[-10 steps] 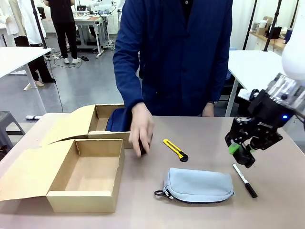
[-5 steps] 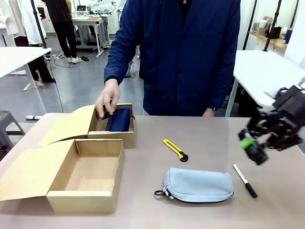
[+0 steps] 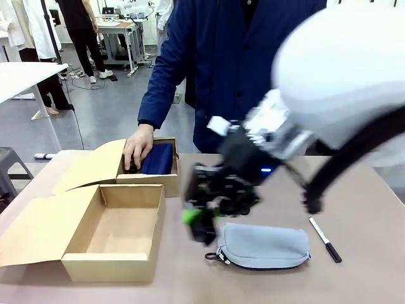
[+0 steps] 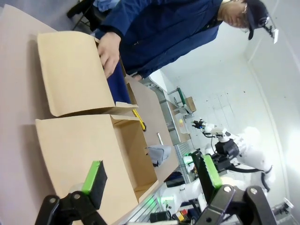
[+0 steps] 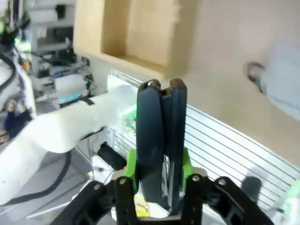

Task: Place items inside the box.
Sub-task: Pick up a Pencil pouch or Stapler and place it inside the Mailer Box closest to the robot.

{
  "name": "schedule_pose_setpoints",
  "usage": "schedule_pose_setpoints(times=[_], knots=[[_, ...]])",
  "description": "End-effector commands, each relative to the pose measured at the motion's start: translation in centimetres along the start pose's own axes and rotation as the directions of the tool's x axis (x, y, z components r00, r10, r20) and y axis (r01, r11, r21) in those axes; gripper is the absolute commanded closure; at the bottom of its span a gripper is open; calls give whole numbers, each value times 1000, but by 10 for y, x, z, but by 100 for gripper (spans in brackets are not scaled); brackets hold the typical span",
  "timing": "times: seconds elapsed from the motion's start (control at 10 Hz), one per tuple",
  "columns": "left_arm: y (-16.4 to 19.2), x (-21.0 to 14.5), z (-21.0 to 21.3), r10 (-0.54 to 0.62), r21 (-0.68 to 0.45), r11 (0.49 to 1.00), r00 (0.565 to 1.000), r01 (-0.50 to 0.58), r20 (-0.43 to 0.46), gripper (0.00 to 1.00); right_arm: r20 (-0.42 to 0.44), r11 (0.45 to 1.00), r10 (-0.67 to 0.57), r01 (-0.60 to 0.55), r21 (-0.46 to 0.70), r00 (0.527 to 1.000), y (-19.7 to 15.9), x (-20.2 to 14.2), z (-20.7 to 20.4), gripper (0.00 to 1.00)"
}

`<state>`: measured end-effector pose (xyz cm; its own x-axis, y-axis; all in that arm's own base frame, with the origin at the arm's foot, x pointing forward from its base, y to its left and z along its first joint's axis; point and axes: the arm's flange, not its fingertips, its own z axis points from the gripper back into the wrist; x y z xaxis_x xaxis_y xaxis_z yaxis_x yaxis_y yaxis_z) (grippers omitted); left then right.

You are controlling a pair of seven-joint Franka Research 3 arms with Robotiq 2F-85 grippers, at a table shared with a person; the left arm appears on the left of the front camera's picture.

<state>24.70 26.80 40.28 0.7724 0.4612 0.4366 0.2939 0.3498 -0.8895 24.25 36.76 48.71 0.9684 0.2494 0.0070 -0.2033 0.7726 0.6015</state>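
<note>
Right gripper (image 5: 159,165) around stapler (image 5: 160,119), apparently

Motion smears the right pincer (image 3: 199,227) above the surface (image 3: 367,266); the dark object (image 5: 159,140) clamped in it is too blurred to name. The grey pouch (image 5: 281,89) is cut by the wrist view's right edge, blurred too.
</note>
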Motion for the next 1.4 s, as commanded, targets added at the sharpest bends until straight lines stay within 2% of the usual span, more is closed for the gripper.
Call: schedule_pose_setpoints(times=[0.0,0.1,0.2,0.3,0.5,0.6,0.7,0.8,0.9,1.0,1.1,1.2,1.3], knots=[[-1,1,0,-25,-21,999,1000,25,19,0,14,997,3,-4,79,1000,16,39,-43,59],[-1,1,0,-25,-21,999,1000,25,19,0,16,997,-48,47,63,999,20,47,-67,59],[-1,1,0,-25,-21,999,1000,25,19,0,63,998,-67,66,6,996,6,54,-65,59],[-1,1,0,-25,-21,999,1000,25,19,0,-2,999,-15,15,41,1000,21,29,-48,59],[-1,1,0,-25,-21,999,1000,25,19,0,-2,999,-15,15,41,1000,21,29,-48,59],[-1,1,0,-25,-21,999,1000,25,19,0,6,999,-36,36,34,999,11,44,-65,59],[-1,1,0,-25,-21,999,1000,25,19,0,60,998,-24,21,52,998,26,56,-76,59],[-1,1,0,-25,-21,999,1000,25,19,0,82,1000,-13,12,6,997,47,73,-91,59],[-1,1,0,-25,-21,999,1000,25,19,0,28,998,56,-55,-31,998,65,89,-104,59],[-1,1,0,-25,-21,999,1000,25,19,0,-13,994,72,-73,-81,997,79,101,-118,59],[-1,1,0,-25,-21,999,1000,25,19,0,3,990,47,-47,-135,999,88,111,-133,59],[-1,1,0,-25,-21,999,1000,25,19,0,17,990,21,-18,-140,1000,96,123,-153,59],[-1,1,0,-25,-21,999,1000,25,19,0,-26,988,40,-44,-149,999,101,128,-164,59]])
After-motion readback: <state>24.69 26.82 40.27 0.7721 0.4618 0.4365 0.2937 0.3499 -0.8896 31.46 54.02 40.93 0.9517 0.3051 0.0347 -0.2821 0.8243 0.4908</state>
